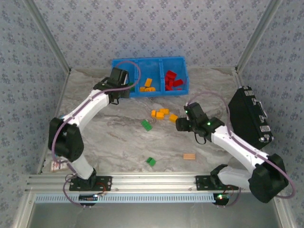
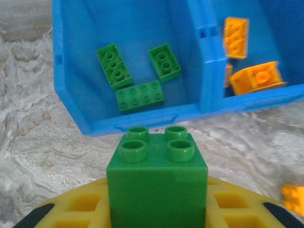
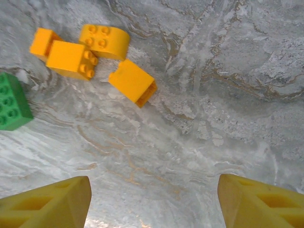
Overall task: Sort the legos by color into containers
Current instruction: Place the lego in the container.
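Observation:
My left gripper (image 2: pixel 156 214) is shut on a green lego (image 2: pixel 156 171) with four studs, held just short of the near wall of the blue container (image 2: pixel 137 28). Three green legos (image 2: pixel 140 96) lie in its left compartment and orange ones (image 2: pixel 258 78) in the middle one. From above, the left gripper (image 1: pixel 118 79) hangs at the container's (image 1: pixel 148 60) left end, and red legos (image 1: pixel 173 81) fill the right compartment. My right gripper (image 3: pixel 154 199) is open above bare table, near several orange legos (image 3: pixel 71 58) and a green one (image 3: pixel 12 102).
Loose orange legos (image 1: pixel 163 114) and two green ones (image 1: pixel 147 125) (image 1: pixel 151 161) lie mid-table, left of the right gripper (image 1: pixel 183 122). A tan wooden block (image 1: pixel 189 156) sits near the front. A black case (image 1: pixel 249 116) stands at the right wall.

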